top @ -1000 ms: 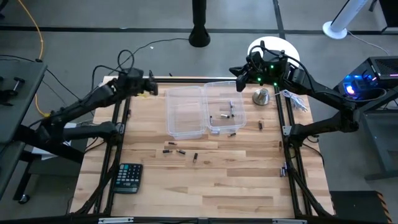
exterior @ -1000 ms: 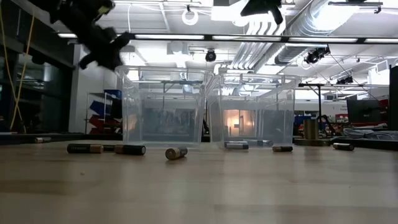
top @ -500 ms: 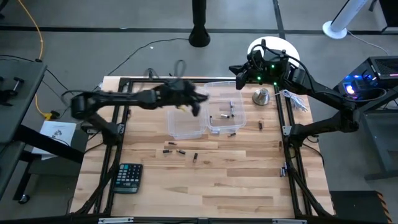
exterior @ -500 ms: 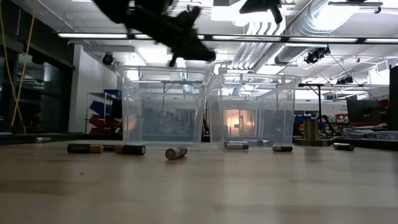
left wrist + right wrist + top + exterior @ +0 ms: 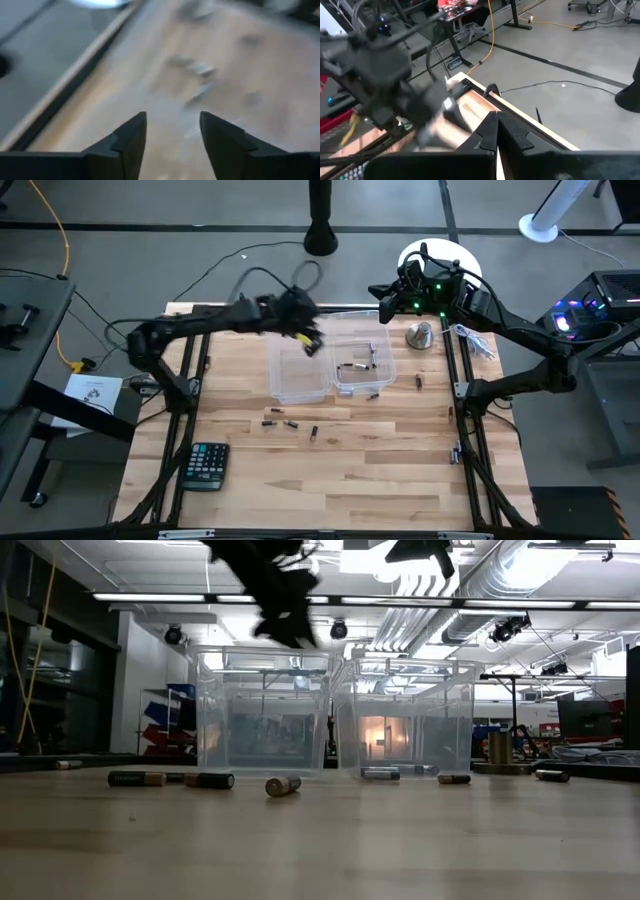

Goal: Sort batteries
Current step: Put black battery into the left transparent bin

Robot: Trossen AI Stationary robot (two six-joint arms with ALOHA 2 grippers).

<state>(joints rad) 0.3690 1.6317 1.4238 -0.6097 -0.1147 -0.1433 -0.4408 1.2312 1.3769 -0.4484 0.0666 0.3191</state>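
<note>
High view shows a pale wooden plank counter point(image 5: 330, 470) framed by black rails, standing on a grey floor with loose cables, a round black stand base point(image 5: 320, 242) beyond the far edge and a white fan base point(image 5: 440, 260) at the far right corner. Two clear bins sit side by side near the far middle: the left bin point(image 5: 297, 360) and the right bin point(image 5: 362, 352). The left claw point(image 5: 310, 340) hangs above the left bin's far right corner, and in the left wrist view its fingers point(image 5: 131, 137) stand apart with nothing between them. The right claw point(image 5: 385, 308) waits over the far right of the counter, its fingers pressed together, empty. Several batteries point(image 5: 365, 365) lie inside the right bin; more lie loose on the wood, a short row point(image 5: 281, 422) in front of the left bin, one point(image 5: 313, 435) just beside it, one point(image 5: 419, 382) to the right of the bins. A silver bell point(image 5: 419, 334) stands near the right rail and a black calculator point(image 5: 207, 465) lies at the near left. Low view looks level across the wood grain to a large workshop with bright ceiling strip lights point(image 5: 400, 602), silver ducts point(image 5: 520, 580) and dark windows behind the bins.
</note>
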